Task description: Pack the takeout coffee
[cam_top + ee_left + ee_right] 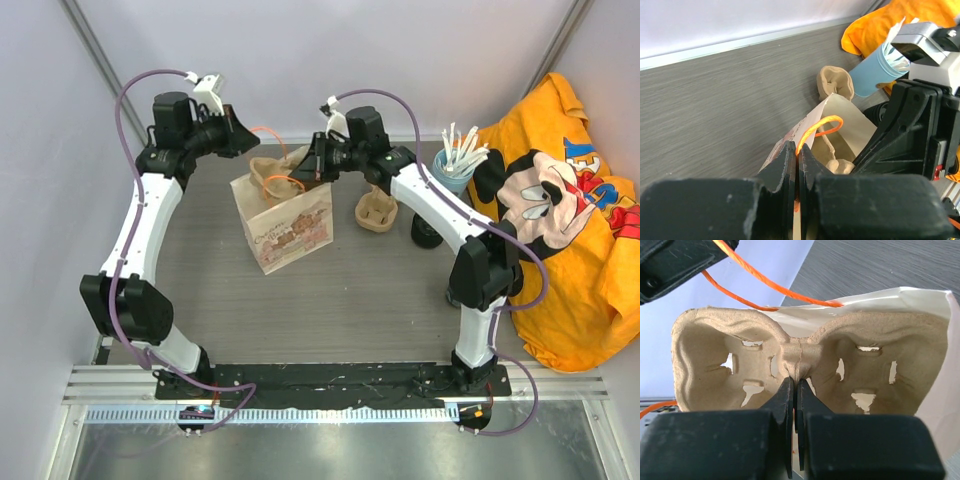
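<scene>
A printed paper bag (283, 225) stands open at mid-table. My left gripper (248, 138) is shut on its orange cord handle (822, 125), holding it up behind the bag; the cord runs between the closed jaws (797, 150). My right gripper (796, 382) is shut on the centre ridge of a cardboard cup carrier (865, 355). That carrier (272, 172) sits in the bag's mouth, partly inside. One black cup (427, 233) stands right of the bag, half hidden under my right forearm. I cannot tell whether it is the takeout coffee.
A second cardboard carrier (377, 212) lies on the table right of the bag. A blue cup of white sticks (455, 165) stands at the back right. An orange printed shirt (565, 220) covers the right side. Walls close the back and left.
</scene>
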### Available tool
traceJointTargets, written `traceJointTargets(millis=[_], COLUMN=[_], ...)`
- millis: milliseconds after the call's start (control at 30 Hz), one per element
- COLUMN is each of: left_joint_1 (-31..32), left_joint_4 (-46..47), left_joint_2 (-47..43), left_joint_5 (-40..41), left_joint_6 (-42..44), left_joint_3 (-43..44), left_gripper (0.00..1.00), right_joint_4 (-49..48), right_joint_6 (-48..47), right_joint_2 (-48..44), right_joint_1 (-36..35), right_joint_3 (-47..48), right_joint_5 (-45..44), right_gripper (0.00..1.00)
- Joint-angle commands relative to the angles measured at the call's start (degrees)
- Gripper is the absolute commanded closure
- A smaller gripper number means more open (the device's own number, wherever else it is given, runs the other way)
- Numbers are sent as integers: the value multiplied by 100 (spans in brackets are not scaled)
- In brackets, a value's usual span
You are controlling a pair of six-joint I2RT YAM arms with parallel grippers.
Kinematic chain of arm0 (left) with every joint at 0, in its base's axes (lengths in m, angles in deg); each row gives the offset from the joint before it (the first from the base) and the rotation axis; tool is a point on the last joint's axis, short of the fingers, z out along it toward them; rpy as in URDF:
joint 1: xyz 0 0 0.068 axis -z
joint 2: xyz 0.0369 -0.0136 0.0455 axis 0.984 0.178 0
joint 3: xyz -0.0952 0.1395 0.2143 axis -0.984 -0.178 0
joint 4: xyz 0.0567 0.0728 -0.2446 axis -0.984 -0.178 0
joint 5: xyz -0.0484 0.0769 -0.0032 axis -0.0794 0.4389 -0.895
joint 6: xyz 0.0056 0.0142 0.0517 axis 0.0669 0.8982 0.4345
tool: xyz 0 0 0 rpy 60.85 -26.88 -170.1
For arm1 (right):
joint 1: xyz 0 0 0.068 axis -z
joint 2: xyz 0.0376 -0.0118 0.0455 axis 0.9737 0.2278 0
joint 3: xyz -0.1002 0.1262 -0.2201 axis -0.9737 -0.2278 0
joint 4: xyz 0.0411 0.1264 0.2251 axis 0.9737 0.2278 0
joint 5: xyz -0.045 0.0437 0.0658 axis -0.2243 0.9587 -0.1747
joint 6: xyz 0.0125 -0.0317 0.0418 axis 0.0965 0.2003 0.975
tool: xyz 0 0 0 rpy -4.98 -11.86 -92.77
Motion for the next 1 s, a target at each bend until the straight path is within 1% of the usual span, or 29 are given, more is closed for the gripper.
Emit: traceJointTargets(millis=[0,67,100,333,500,567,733,967], left_joint_1=[37,46,55,72,116,143,266,485], left_joint_4=[-88,-123,-141,-185,-203,-281,-449,-484], left_joint_2=[-317,-335,-344,-405,-414,-440,-467,-493], left_joint_5=[139,174,192,394,491,666,956,843], left_joint_6=[83,83,83,74,21,65,276,460], left_joint_3=[188,170,162,135,74,74,91,109], left_gripper=[100,100,100,100,100,100,100,100], right_joint_4=[462,628,708,1078,1262,1341,1464,1596], right_joint_6=[-696,-828,-994,-1373,-1611,-1699,-1840,-2042], right_joint_2=[15,32,50,33,41,41,-11,-82], right_joint_1=[-204,-266,-301,-582,-600,-609,-635,-688], right_joint_3=[459,530,609,767,917,969,917,645], right_joint_5=[-672,-814,-1023,-1517,-1886,-2035,-2221,-2388], right_gripper=[99,99,99,99,99,99,99,99])
